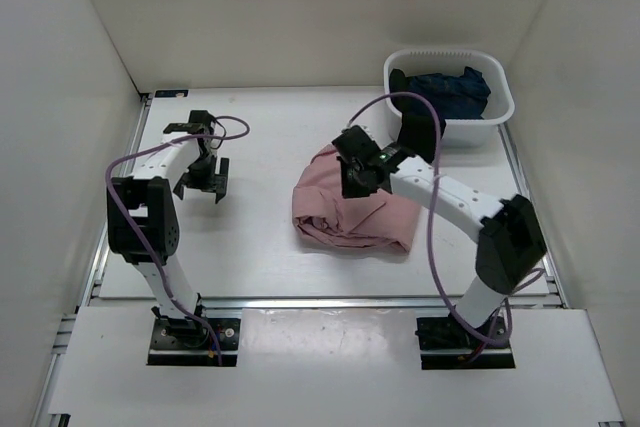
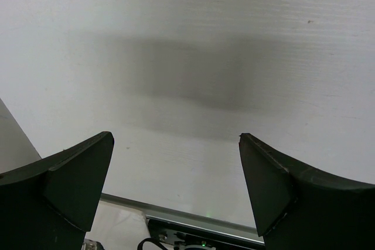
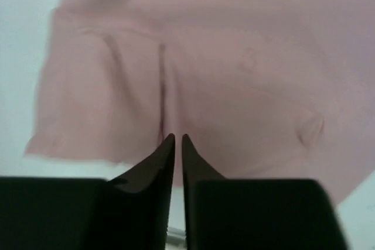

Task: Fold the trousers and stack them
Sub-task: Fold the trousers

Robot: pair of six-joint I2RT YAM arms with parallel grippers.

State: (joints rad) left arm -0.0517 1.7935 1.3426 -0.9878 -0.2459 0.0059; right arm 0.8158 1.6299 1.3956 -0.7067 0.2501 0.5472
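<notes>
On the white table (image 1: 260,247) we see the dusty-pink trousers (image 1: 340,219) bunched in a rough fold just right of centre, with a basket (image 1: 500,115) of dark clothes at two o'clock. The right gripper (image 3: 178,137) hangs over the bundle's twelve-o'clock edge, fingers nearly together; no cloth is pinched. The left gripper (image 1: 203,190), at nine o'clock, gapes wide above the tabletop. We judge a tidy fold needs both grippers on opposite corners, pulling evenly.

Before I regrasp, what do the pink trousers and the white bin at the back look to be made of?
The trousers: thin, soft cloth with a matte look, judging by the fine creases and limp folds; the exact fibre is unclear. The bin: probably moulded plastic, smooth and white, with a rigid, even rim.
</notes>
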